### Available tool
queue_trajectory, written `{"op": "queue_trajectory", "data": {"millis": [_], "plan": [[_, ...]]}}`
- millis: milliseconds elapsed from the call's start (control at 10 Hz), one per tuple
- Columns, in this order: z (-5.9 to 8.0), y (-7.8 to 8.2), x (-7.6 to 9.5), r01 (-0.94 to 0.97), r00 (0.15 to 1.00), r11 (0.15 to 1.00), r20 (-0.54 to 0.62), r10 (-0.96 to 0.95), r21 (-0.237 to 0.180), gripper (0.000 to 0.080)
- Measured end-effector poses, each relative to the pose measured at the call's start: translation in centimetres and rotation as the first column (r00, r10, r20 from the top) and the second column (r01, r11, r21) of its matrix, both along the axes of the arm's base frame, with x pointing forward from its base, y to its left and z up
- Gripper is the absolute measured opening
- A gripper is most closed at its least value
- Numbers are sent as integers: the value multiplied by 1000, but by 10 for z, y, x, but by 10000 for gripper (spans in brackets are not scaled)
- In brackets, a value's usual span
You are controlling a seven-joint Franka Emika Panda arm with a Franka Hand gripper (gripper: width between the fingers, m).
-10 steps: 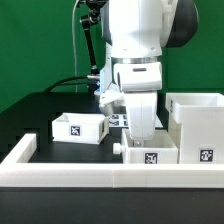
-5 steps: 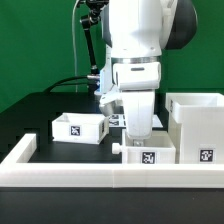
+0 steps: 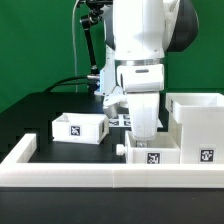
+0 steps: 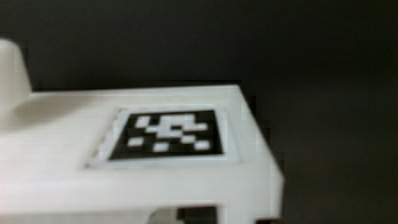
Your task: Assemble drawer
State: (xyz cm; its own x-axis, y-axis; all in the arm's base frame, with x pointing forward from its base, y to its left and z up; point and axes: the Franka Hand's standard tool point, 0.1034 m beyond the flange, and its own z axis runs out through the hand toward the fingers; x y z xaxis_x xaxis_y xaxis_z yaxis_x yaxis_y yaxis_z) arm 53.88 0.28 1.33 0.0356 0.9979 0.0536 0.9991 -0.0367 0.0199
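Note:
The drawer's parts are white with black-and-white tags. The large housing [image 3: 197,125] stands at the exterior view's right. One small tray [image 3: 150,153] with a knob on its side lies against the front wall, just beside the housing. A second small tray [image 3: 79,127] sits further to the exterior view's left. My gripper [image 3: 143,134] hangs right over the back of the near tray, and the hand and the tray's wall hide its fingertips. The wrist view is blurred, its lower left filled by a tagged white tray surface [image 4: 169,135], very close. The jaws are nearly shut.
A long low white wall [image 3: 100,177] edges the black table along the front, with a short return [image 3: 22,150] at the exterior view's left. The marker board [image 3: 118,119] lies behind my hand. Black cables run down at the back.
My hand has shifted a little to the exterior view's right, toward the housing. The near tray has shifted a little with my hand. The other tray and the housing are still.

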Motion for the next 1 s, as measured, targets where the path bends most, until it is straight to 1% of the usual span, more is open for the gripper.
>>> {"op": "queue_trajectory", "data": {"millis": [200,500,800,900,1000], "plan": [[0,4,-1,2,1000,1000,-2,-2,3,41],[0,5,-1,1,1000,1000,-1,-1,4,41],[0,19,3,-18,1000,1000,1,18,10,41],[-1,21,5,-23,1000,1000,4,23,10,41],[-1,19,5,-19,1000,1000,4,19,10,41]]}}
